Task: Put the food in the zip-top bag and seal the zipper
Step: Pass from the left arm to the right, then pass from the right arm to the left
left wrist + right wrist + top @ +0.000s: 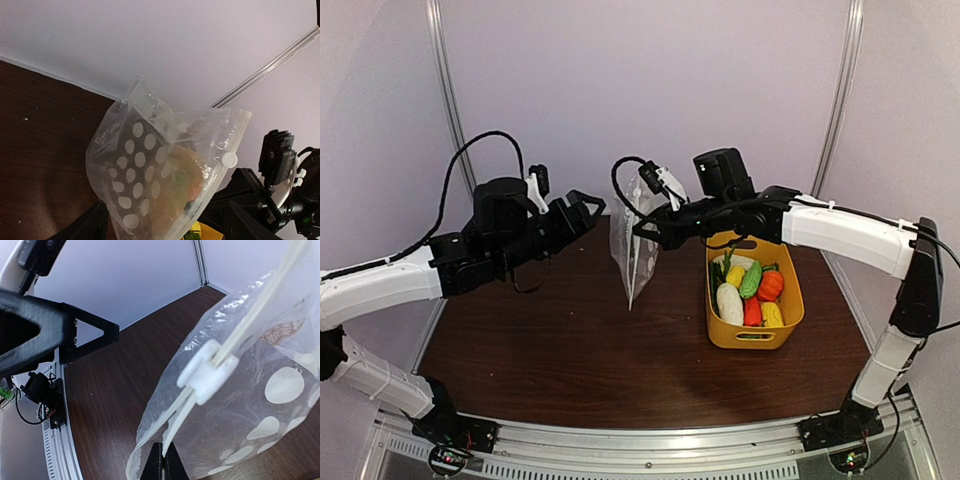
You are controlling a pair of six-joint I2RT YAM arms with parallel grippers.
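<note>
Currently my right gripper [161,462] is clamped on the mouth edge of the zip-top bag [633,252]. The bag hangs from it between the two arms, over the table [550,345]; I cannot tell whether its lower tip touches the wood. My left gripper [586,210] is spread wide with nothing in it, hovering near the bag on the side away from the yellow basket [752,341]. The food [750,290] lies piled in that basket, right of the bag. I see none in the bag, and the coloured blur through the film in the left wrist view is, I think, the basket behind it.

As I judge it, the step is getting a second hold on the mouth so it can be pulled open. The zipper [250,322] runs up from my right fingers, with the white slider [207,371] partway along. Below the slider the strips look parted and above it joined, though I am not sure.

I want the left fingers on one lip only, away from the right hold and clear of the slider. They should close on the stiffer strip, since the thin film would slip and crumple. The bag is floppy and will swing off if nudged, so I approach slowly and squarely. Then I draw the grips apart gently, mouth facing up.
</note>
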